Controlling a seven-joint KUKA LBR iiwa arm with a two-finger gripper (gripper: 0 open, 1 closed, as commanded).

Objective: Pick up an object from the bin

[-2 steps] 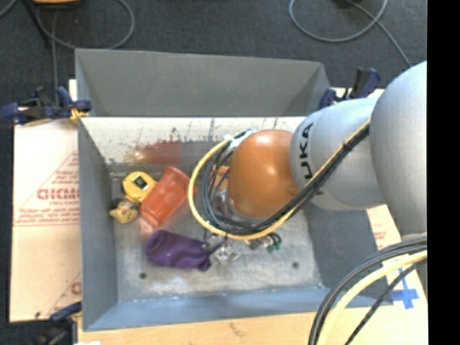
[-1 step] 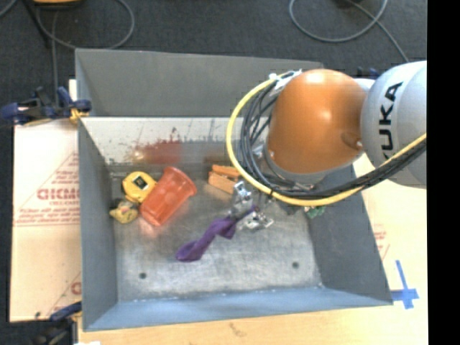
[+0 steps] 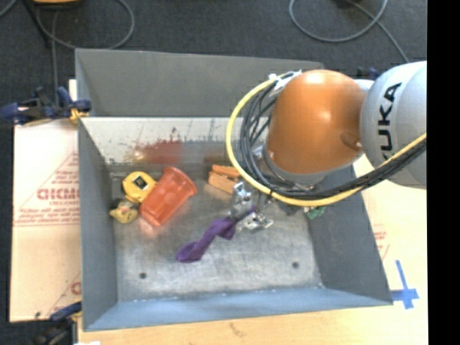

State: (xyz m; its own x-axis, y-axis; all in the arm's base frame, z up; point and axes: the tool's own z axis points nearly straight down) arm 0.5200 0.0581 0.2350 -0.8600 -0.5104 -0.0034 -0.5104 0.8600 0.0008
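the metal gripper (image 3: 249,213) sits low in the grey metal bin (image 3: 100,264), right at the top end of a long floppy purple strip (image 3: 205,241). i cannot tell if it is squeezing.

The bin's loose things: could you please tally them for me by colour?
Yellow: 2, a tape measure and a small lump
Orange: 1, a cup lying on its side
Purple: 1, a floppy strip
Tan: 1, a block
Green: 1, a scrap partly hidden under the arm
Total: 6 that can be seen
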